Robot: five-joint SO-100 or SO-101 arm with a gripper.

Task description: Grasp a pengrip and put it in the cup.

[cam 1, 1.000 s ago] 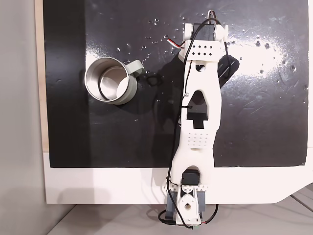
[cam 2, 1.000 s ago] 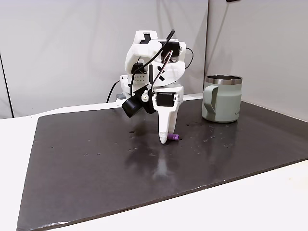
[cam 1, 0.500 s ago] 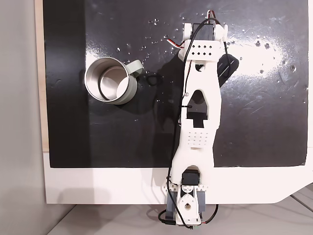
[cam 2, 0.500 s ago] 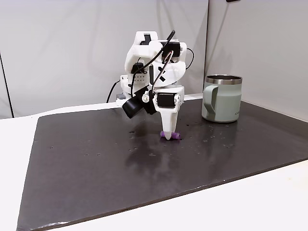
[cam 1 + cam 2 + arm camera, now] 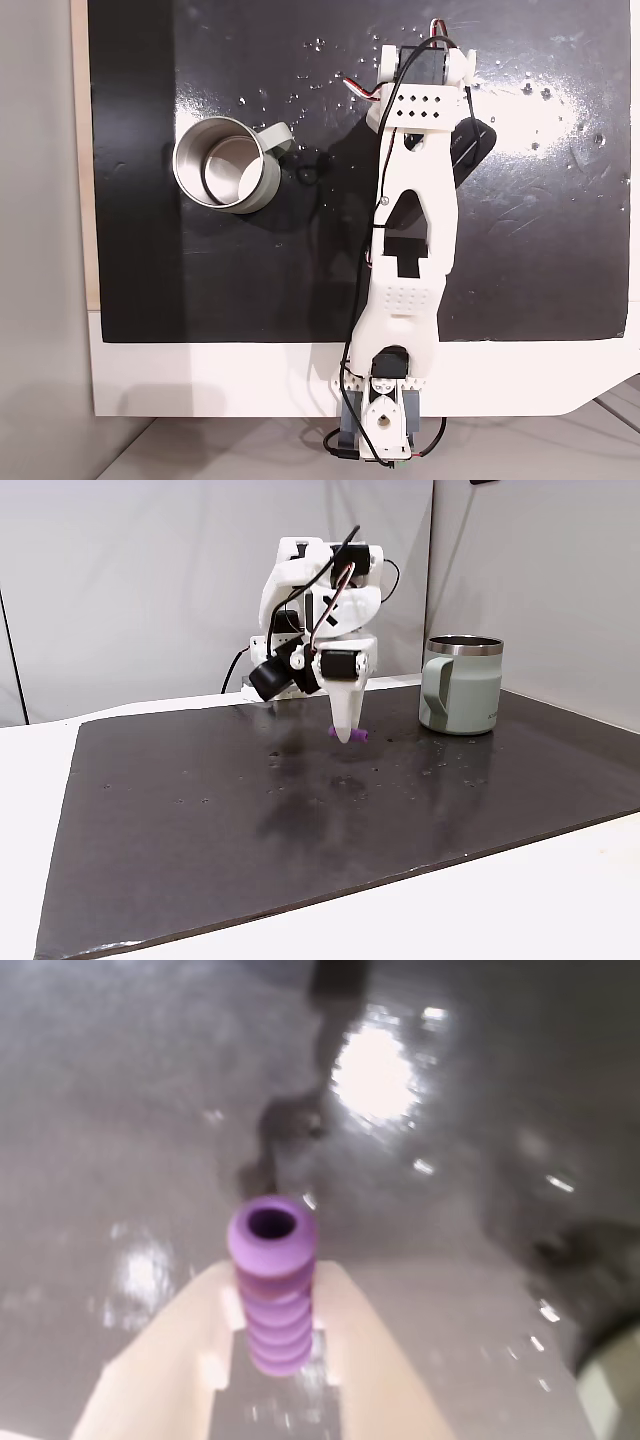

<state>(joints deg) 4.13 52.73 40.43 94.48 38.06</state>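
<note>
One fixed view: straight down from above, arm base at the bottom edge, cup (image 5: 226,164) left of the pincer. The other fixed view: low, from the bench (image 5: 300,810) front, facing the arm, cup (image 5: 461,685) right of the pincer (image 5: 346,732). Both share mat, arm, cup. Wrist view: very near, just behind the pincer (image 5: 272,1360), looking down at the mat.

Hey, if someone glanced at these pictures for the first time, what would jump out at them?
The white arm's gripper hangs above the black mat in a fixed view, shut on the purple pengrip. In the wrist view the ribbed pengrip sits between the pale fingers, its open end facing toward the camera. The metal cup stands upright to the right, apart from the gripper.
</note>
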